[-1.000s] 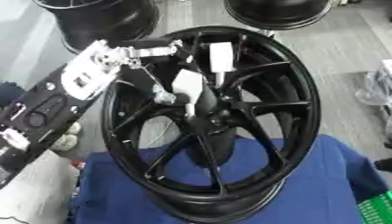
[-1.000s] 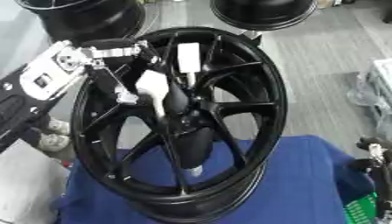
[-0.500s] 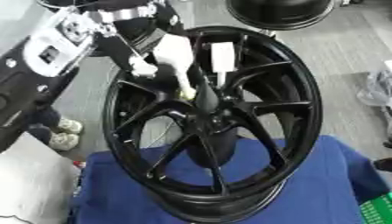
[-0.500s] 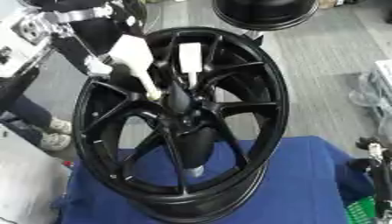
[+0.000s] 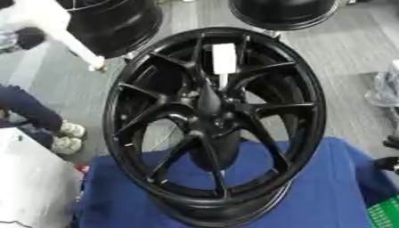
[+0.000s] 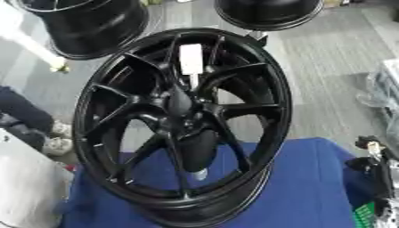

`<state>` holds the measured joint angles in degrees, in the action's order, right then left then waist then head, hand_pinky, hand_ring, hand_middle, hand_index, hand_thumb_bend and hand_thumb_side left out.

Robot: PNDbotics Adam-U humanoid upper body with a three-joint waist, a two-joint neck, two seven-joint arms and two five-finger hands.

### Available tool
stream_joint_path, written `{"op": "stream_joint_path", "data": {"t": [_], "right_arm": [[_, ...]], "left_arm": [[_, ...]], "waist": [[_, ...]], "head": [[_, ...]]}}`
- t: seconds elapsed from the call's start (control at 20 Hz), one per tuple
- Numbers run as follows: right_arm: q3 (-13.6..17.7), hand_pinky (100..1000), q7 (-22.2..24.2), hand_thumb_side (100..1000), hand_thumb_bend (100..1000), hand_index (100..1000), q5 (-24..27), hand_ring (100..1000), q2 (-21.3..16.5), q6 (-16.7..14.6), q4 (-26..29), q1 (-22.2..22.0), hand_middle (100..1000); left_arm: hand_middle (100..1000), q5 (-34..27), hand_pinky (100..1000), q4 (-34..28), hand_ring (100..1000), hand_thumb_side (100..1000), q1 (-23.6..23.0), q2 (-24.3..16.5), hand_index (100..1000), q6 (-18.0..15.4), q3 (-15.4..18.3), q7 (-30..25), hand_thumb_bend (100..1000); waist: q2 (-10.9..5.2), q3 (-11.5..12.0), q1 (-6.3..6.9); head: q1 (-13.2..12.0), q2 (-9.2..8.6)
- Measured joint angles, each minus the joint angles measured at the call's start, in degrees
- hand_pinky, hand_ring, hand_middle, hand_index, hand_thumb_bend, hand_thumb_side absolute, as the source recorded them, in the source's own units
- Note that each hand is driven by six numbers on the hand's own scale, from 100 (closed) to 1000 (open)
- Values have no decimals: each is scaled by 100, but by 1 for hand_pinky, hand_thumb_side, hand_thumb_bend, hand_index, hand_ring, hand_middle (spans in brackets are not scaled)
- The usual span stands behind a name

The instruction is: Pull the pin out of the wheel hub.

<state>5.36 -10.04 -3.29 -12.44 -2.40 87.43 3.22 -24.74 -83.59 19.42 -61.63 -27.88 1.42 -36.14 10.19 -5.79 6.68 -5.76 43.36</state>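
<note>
Across the middle of the frame the black wheel hub (image 5: 214,127) lies face up on a blue cloth (image 5: 327,196), grey floor and other dark rims (image 5: 284,11) behind. At upper left a blurred white pin (image 5: 66,38) is clear of the hub, so extraction looks done; setting it down comes next. Whether the left hand grips it I cannot tell; dark right-hand fingers (image 6: 380,167) show at right edge, state unclear.

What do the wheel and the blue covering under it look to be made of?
The wheel looks like cast metal in gloss black paint: thin rigid spokes, soft highlights along the rim. The blue covering looks like matte cloth: it shows no shine and sags over the edge. Neither is certain from looks alone.
</note>
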Motion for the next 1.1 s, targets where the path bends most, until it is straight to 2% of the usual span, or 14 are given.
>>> {"op": "stream_joint_path", "data": {"t": [0.1, 0.2, 0.25, 0.3, 0.35, 0.45, 0.55, 0.65, 0.85, 0.95, 1.1], "right_arm": [[27, 572, -21, 926, 100, 781, -1, 506, 0, 0, 1, -4, 733], [31, 572, -33, 927, 100, 781, -1, 506, 1, 9, 1, -17, 733], [31, 572, -35, 928, 100, 781, -1, 506, 2, 10, 2, -18, 734], [31, 572, -36, 929, 100, 781, -1, 506, 2, 11, 2, -18, 734], [31, 572, -36, 931, 100, 781, -1, 506, 3, 11, 2, -18, 734], [30, 572, -36, 934, 100, 781, -1, 506, 6, 11, 2, -17, 734], [30, 572, -36, 938, 100, 781, -1, 506, 11, 11, 2, -16, 734], [29, 572, -36, 936, 100, 781, -1, 506, 16, 11, 3, -14, 734], [29, 572, -37, 933, 100, 781, -1, 506, 18, 12, 6, -10, 734], [29, 572, -37, 931, 100, 781, 2, 506, 19, 12, 9, -7, 734], [31, 572, -41, 934, 100, 781, 2, 506, 37, 10, 22, 6, 734]], "left_arm": [[411, 268, 561, 345, 406, 334, -495, -10, 538, -142, 315, 142, 260], [445, 627, 576, 756, 437, 350, -782, 46, 572, -260, 515, 261, 304], [507, 850, 606, 1011, 492, 419, -871, 108, 635, -301, 571, 314, 368], [589, 1102, 650, 1294, 569, 547, -920, 191, 706, -339, 601, 371, 473], [640, 1355, 679, 1581, 614, 623, -932, 290, 748, -381, 619, 437, 550], [712, 1793, 715, 2101, 678, 700, -889, 528, 797, -497, 623, 576, 633], [765, 2132, 740, 2500, 726, 725, -820, 779, 834, -622, 650, 728, 672], [810, 2375, 766, 2764, 764, 740, -791, 1014, 861, -709, 717, 870, 684], [782, 2562, 753, 2911, 744, 730, -827, 1420, 831, -684, 930, 1115, 602], [753, 2470, 743, 2798, 723, 724, -886, 1631, 805, -589, 1088, 1202, 527], [750, 2097, 742, 2296, 721, 722, -1046, 2047, 802, -340, 1389, 1176, 517]], "waist": [[14, 20, -24], [16, 35, -38], [16, 32, -41], [16, 27, -45], [16, 16, -52], [16, -18, -68], [20, -26, -87], [46, -33, -97], [72, -37, -108], [79, -10, -115], [85, 13, -135]], "head": [[37, -21], [58, -23], [61, -23], [63, -24], [65, -26], [75, -41], [81, -69], [85, -71], [102, -71], [111, -71], [140, -75]]}}
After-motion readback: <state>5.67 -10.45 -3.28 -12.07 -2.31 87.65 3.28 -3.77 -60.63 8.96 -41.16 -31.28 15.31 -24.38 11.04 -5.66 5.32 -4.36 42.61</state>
